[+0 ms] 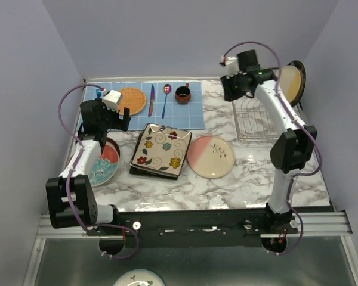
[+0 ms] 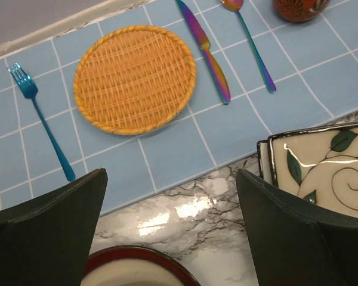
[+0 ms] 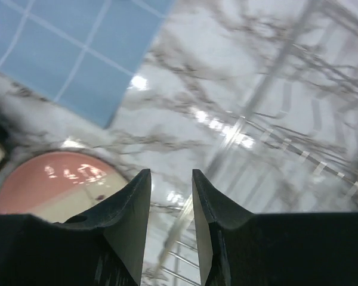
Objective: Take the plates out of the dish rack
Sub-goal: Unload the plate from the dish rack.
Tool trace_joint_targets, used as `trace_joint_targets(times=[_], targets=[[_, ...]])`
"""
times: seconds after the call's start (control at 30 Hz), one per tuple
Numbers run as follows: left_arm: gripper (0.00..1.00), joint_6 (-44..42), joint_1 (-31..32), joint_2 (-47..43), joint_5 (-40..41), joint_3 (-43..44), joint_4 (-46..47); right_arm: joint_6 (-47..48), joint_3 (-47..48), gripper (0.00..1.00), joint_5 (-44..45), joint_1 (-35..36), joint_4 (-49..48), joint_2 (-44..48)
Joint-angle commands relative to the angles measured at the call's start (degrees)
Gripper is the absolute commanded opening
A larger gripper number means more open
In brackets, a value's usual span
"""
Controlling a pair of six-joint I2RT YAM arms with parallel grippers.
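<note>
- So, the dish rack (image 1: 253, 122) sits far right on the marble worktop (image 1: 250, 179). A cream plate (image 1: 291, 80) with a dark one behind it stand on edge at its far right corner, can't tell if they're actually seated in the prongs.
- The right hand (image 3: 171, 179) hangs over the worktop just left of the rack, fingers close together with a thin gap and nothing in it.
- The left hand (image 2: 170, 190) is spread wide and empty above the near edge of the blue tiled mat (image 2: 167, 143).
- Flat on the worktop: a square flowered plate (image 1: 161, 148) topping a stack in the middle, a pink-and-cream round plate (image 1: 210, 156) just right of it, and a red-rimmed plate (image 1: 104, 164) near left, partly under the left arm.
- On the mat: an orange woven mat (image 2: 134, 77), fork (image 2: 42, 119), knife (image 2: 206, 50).
</note>
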State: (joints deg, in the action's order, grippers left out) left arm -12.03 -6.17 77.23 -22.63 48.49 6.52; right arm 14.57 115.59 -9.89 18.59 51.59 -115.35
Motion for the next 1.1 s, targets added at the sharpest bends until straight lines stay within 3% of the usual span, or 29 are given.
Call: trace_joint_targets(times=[0.0, 0.37, 1.07], targets=[[0.98, 2.01, 2.04, -2.08, -2.07, 0.55, -3.36, -0.33, 1.92, 0.41, 7.95, -11.02, -3.07, 3.99], [0.99, 1.13, 3.27, -1.12, -1.54, -1.73, -0.46, 2.3, 4.29, 0.41, 16.12, -23.06, -7.21, 4.87], [0.98, 0.34, 3.28, 2.57, -2.5, -3.75, 4.2, 2.92, 9.38, 0.4, 18.59, -30.19, -5.63, -2.42]])
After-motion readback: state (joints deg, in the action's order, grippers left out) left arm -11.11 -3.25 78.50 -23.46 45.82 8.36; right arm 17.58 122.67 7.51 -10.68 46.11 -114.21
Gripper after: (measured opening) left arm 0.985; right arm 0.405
